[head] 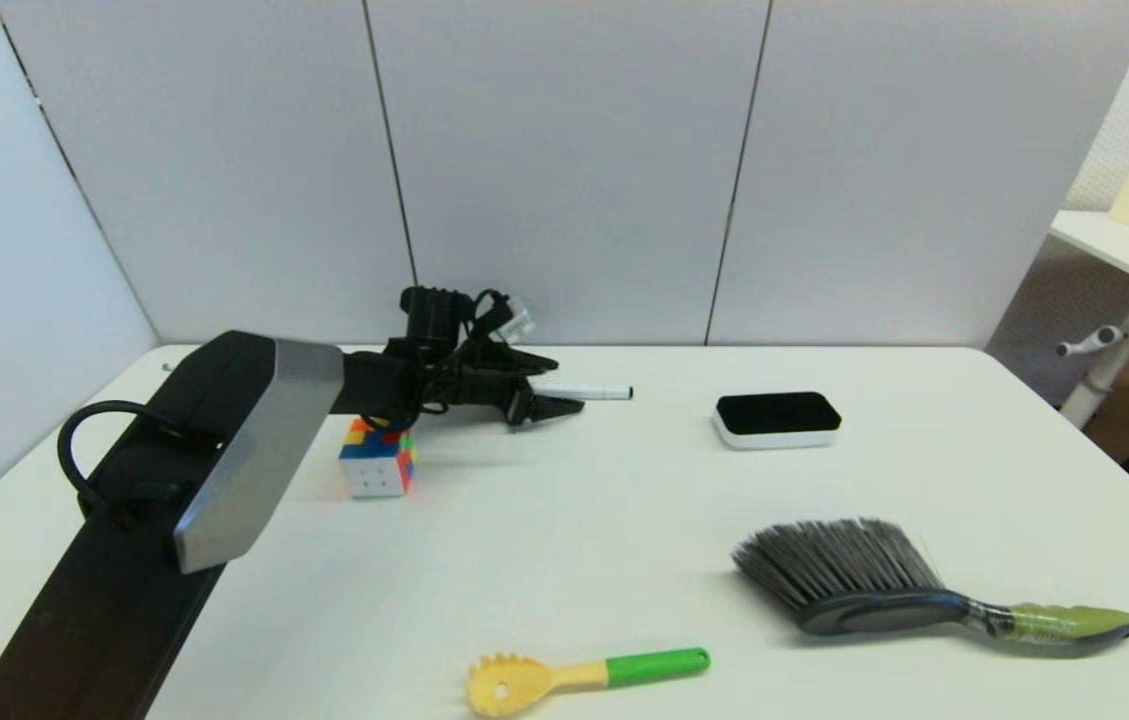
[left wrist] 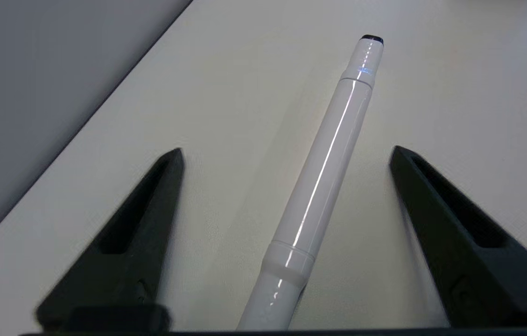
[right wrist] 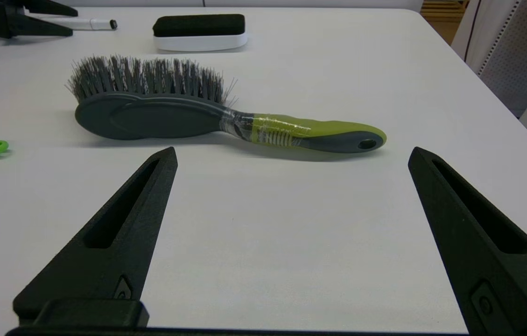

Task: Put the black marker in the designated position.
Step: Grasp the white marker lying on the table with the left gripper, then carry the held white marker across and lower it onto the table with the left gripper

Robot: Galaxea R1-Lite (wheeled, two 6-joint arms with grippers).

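Two end effectors are fitted; only the left one is at work. The left end effector (head: 549, 400) sits in the upper middle of the head frame, low over the worktop (head: 564, 520), its fingers spread wide with nothing between them under grip. The black marker (head: 589, 391) lies flat on the worktop, its near part under the fingertips and its far, dark-tipped end projecting toward frame right in the head view.

In the left wrist view the marker's white barrel (left wrist: 324, 172) runs lengthwise up the gap between the two fingers, slanted toward one side, touching neither. Its long axis thus lies roughly along the reach of the arm, not across the closing line. Judgement: closing would catch the barrel on its sides, and the slant may make it roll or turn.

The right end effector (right wrist: 291, 233) is parked low at the near right, fingers likewise spread and empty, with a brush (right wrist: 174, 112) just ahead; it is well apart from the marker.

Hidden: the marker's near end is cut off at the wrist frame's bottom edge and covered by the fingers in the head view. No marked target is visible.
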